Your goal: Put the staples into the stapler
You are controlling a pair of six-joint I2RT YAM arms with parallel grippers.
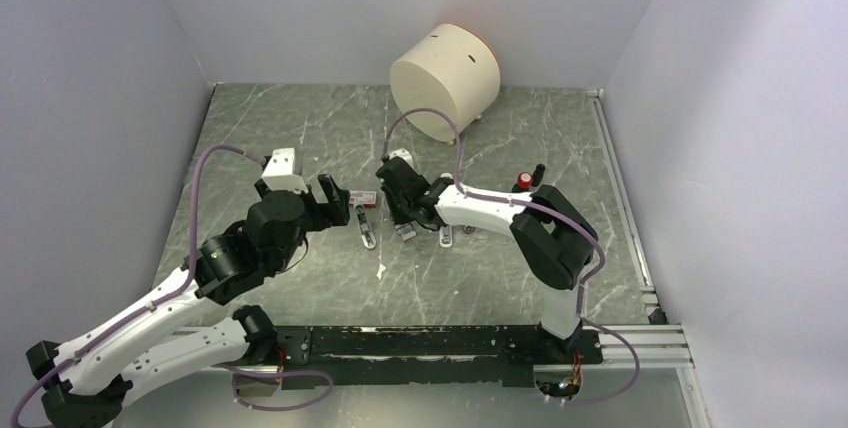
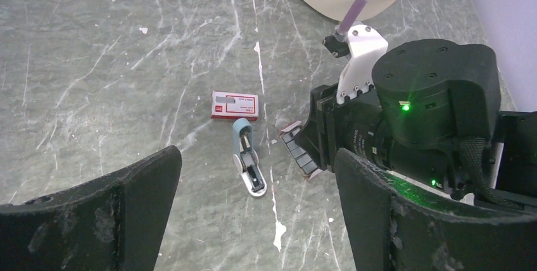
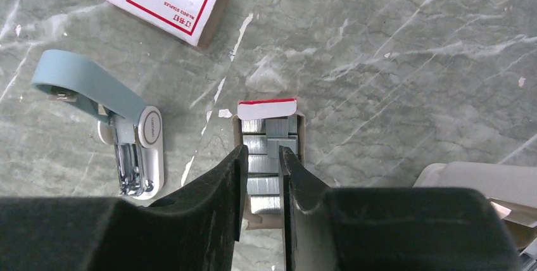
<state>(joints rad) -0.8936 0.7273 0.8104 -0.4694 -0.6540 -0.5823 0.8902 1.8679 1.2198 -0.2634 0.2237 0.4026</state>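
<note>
The stapler (image 3: 130, 147) lies swung open on the table, its pale blue lid (image 3: 82, 84) folded back and its metal channel facing up. It also shows in the top view (image 1: 366, 230) and the left wrist view (image 2: 248, 160). The staples (image 3: 278, 130) are several grey strips lying in a small open cardboard tray (image 3: 266, 107), right of the stapler. My right gripper (image 3: 261, 151) hangs directly over the tray, jaws a narrow gap apart, nothing visibly held. My left gripper (image 2: 256, 220) is wide open and empty, above the table near the stapler.
The red-and-white staple box (image 3: 158, 2) lies just beyond the stapler. A large cream cylinder (image 1: 445, 78) stands at the back. A whitish object (image 1: 447, 236) lies right of the tray, and a small red-topped item (image 1: 524, 180) sits near the right arm.
</note>
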